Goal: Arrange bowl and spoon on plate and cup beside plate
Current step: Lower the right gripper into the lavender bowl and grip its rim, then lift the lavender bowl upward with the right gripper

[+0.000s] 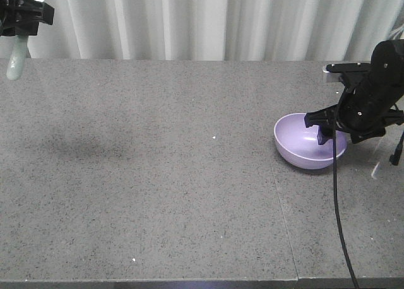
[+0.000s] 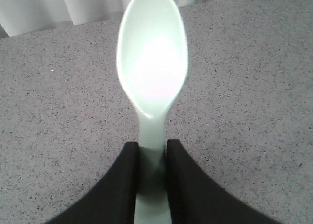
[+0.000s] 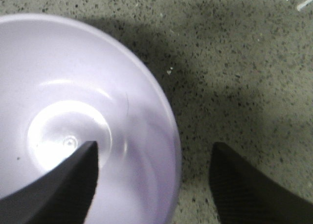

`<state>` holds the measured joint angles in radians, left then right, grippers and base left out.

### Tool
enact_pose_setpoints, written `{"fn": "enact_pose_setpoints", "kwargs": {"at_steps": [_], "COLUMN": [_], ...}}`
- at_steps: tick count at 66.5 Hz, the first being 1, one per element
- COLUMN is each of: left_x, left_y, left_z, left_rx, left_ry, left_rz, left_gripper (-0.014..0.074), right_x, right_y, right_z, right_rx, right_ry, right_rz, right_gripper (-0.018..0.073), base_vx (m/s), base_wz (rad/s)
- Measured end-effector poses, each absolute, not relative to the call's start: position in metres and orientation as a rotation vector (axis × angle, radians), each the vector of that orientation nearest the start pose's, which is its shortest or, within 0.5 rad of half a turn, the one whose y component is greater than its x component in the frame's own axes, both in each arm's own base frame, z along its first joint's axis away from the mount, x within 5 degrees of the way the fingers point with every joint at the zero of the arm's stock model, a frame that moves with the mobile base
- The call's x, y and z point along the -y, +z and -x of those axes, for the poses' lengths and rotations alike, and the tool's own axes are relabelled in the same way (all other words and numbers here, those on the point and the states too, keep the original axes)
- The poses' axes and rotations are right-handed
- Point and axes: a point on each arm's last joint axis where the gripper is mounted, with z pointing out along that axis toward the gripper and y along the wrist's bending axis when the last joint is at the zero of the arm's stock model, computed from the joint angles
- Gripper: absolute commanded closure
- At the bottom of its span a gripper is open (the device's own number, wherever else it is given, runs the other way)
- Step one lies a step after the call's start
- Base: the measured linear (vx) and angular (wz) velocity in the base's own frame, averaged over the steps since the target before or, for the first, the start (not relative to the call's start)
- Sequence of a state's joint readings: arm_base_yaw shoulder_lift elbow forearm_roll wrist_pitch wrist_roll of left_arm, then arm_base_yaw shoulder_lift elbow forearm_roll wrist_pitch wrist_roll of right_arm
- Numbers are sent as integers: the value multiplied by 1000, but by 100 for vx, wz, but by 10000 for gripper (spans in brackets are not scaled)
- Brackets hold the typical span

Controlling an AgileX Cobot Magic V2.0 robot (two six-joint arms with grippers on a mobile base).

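Note:
The lilac bowl (image 1: 308, 142) rests on the grey stone table at the right. My right gripper (image 3: 154, 153) is open and straddles the bowl's (image 3: 73, 111) right rim, one finger (image 3: 73, 180) inside and the other outside over the table. High at the far left, my left gripper (image 1: 19, 17) is shut on the pale mint spoon (image 1: 16, 58), whose handle hangs below it. In the left wrist view the spoon (image 2: 152, 62) points away, its neck pinched between the black fingers (image 2: 124, 180). The plate and cup are out of view.
The grey speckled table (image 1: 158, 175) runs up to a white curtain (image 1: 189, 21) behind. A seam (image 1: 278, 194) splits the tabletop near the bowl. A black cable (image 1: 338, 207) hangs from the right arm down to the front edge.

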<state>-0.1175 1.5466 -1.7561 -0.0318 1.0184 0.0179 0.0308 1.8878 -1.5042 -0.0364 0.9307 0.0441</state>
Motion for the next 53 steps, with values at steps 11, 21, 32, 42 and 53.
{"fn": "enact_pose_setpoints", "kwargs": {"at_steps": [11, 21, 32, 42, 53], "left_x": [42, 42, 42, 42, 42], "left_y": [440, 440, 440, 440, 440], "left_z": [-331, -331, -331, -331, -331], "left_rx": [-2289, -2289, -2289, -2289, -2289], "left_ry": [-91, -92, -92, -92, -92], "left_rz": [-150, -150, -150, -150, -150], "left_gripper": [603, 603, 603, 603, 603], "right_x": [-10, -10, -10, -10, -10], "right_y": [235, 235, 238, 254, 296], "right_z": [-406, -408, -409, -406, -394], "right_rx": [-2783, -2771, -2749, -2695, -2553], "right_ry": [-25, -31, -25, -31, -29], "right_rz": [5, 15, 37, 49, 52], "right_gripper": [487, 571, 570, 570, 570], "base_vx": [0, 0, 0, 0, 0], "base_wz": [0, 0, 0, 0, 0]}}
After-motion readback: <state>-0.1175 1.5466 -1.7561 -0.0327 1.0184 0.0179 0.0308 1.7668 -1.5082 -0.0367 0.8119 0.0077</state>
